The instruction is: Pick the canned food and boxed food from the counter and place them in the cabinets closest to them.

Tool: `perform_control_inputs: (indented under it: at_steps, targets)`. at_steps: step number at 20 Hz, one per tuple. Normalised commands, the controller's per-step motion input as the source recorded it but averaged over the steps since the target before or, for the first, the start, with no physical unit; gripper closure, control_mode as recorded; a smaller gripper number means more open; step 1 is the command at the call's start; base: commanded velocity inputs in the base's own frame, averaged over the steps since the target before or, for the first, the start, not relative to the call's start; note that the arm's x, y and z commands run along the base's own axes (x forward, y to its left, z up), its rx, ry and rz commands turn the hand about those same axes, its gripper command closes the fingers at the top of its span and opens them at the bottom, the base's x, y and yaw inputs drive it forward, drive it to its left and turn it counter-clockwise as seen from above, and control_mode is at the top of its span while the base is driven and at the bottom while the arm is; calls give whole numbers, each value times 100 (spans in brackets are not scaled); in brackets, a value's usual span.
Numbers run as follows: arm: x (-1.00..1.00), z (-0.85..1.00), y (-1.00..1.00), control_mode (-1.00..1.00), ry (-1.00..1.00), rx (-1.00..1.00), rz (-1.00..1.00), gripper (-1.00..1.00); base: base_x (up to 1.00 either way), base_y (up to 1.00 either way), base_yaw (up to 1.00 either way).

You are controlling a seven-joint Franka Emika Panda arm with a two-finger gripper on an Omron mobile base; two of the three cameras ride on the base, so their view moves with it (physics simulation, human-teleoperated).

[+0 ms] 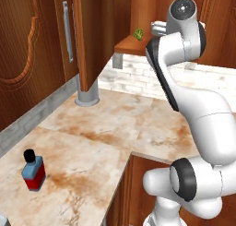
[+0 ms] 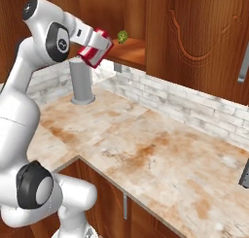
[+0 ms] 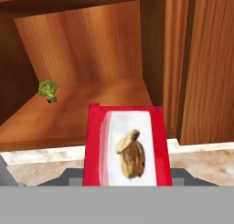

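Boxed food (image 2: 96, 48): a red box with a pale panel showing a brown nut-like mark (image 3: 130, 153), held tilted and raised well above the desk (image 2: 160, 154), in front of the open cabinet (image 3: 87, 49). In the hand view it is seen just before the front edge of the wooden shelf (image 3: 73, 118).

Pincer (image 2: 99, 43): clenched on the boxed food; the box is seen carried at the end of the white arm in the right base view.

Shelf contents: one small green broccoli-like item (image 3: 48, 90), set near the shelf's left rear part, also visible in the left base view (image 1: 138, 34) and the right base view (image 2: 122, 36).

Desk: beige, marbled with rusty blotches, L-shaped over brown drawers. A squat blue-and-red bottle with black cap (image 1: 33, 170) is stood upright at the left of the desk in the left base view. A grey cylindrical post (image 1: 87, 95) is stood at the rear of the desk, near the corner by the brick backsplash.

Cabinet doors: carved reddish-brown panels, one with a vertical silver bar handle (image 1: 68, 31).
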Motion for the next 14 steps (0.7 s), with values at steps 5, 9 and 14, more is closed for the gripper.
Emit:
perform_control_inputs:
  at_steps: [5,9,14]
  targets:
    - [14,-6,0,-100,1,-3,-1,100,0,0,0]
    - [20,-2,0,-100,3,-1,-2,100,0,0,0]
    - [28,-1,-1,-100,6,0,-4,100,0,0,0]
